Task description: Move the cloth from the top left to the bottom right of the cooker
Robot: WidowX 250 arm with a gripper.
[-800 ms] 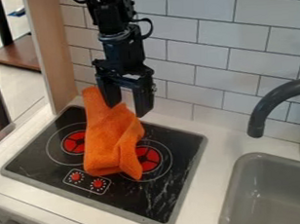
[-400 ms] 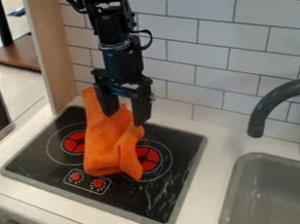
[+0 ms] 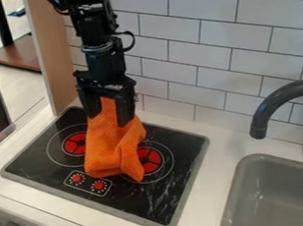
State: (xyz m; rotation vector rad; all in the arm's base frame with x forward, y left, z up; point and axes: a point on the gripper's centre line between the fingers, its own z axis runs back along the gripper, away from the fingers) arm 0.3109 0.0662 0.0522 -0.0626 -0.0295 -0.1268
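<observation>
At upper left, the gripper (image 3: 108,113) hangs with fingers apart, either side of the orange cloth's (image 3: 111,147) upper part.

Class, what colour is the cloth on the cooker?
The cloth is orange, seen best in the camera view.

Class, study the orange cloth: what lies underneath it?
The black cooker top extends beneath the cloth, which partly overlaps the right-hand burner. The covered surface itself cannot be seen.

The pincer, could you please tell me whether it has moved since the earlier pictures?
Yes, the pincer has moved toward the left of the view, closer to the wooden panel and farther from the faucet.
</observation>
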